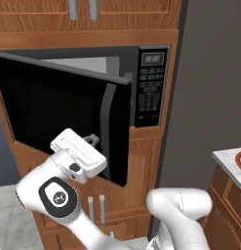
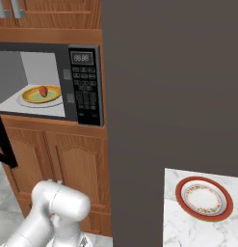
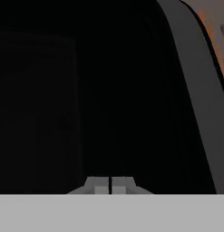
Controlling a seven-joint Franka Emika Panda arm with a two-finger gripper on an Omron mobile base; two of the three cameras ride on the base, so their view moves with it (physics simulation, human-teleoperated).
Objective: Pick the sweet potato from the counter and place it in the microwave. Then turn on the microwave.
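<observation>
1. Gripper point(image 3: 109, 185) clenched on nothing, fingertips pressed together, pointed at the dark glass of the door point(image 1: 58, 117), close up.
2. Door of the microwave point(image 2: 48, 82) swung partway open, its grey edge strip beside the keypad point(image 1: 150, 95); white arm point(image 1: 68, 195) reaching up from below in front of it.
3. Inside the microwave, on the light grey floor: yellow plate point(image 2: 31, 94) with the sweet potato point(image 2: 43, 91) resting on it.
4. Keypad and small display point(image 2: 82, 58) at the cavity's right side.
5. Red-rimmed plate point(image 2: 203, 198) lying on the counter point(image 2: 178, 226), well apart, at lower right.
6. Brown wooden cabinets point(image 2: 67, 164) below and above the microwave; tall dark grey panel point(image 2: 173, 82) standing between microwave and counter.
</observation>
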